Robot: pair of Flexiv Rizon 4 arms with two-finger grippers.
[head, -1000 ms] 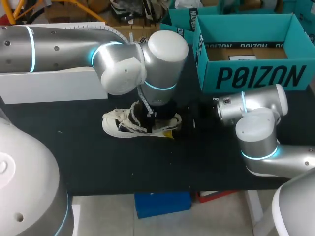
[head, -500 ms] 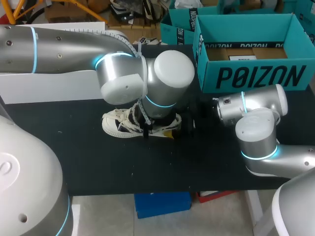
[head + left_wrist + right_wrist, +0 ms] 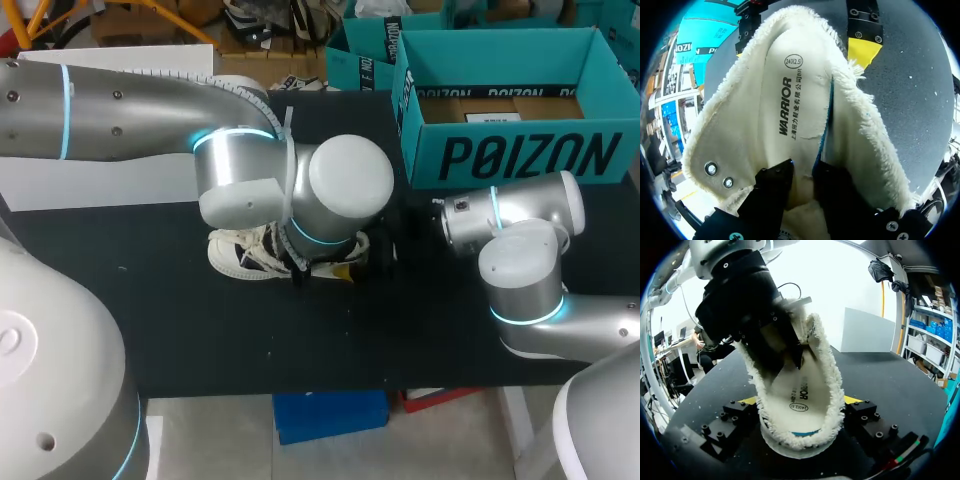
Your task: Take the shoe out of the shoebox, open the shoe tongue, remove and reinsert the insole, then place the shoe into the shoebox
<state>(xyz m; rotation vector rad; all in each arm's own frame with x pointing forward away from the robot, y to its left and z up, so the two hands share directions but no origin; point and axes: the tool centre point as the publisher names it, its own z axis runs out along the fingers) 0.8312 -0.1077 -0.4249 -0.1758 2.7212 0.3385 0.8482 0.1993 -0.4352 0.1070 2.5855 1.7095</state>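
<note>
Insole (image 3: 790,100) edge pinched, left fingers (image 3: 775,184) nearly closed

Shoe (image 3: 240,255): white, fleecy-edged, sitting on sole, heel resting between right gripper (image 3: 801,402) fingers. Cream insole (image 3: 785,105) lying inside, one edge standing raised between left gripper (image 3: 802,182) fingers. Teal shoebox (image 3: 520,155) standing open, apart from both grippers.

The counter (image 3: 250,340) is black — a matte sheet dotted with a few small pale flecks. On its left rear part stands a long white box (image 3: 100,185) — plain-sided, one long face turned frontward.
</note>
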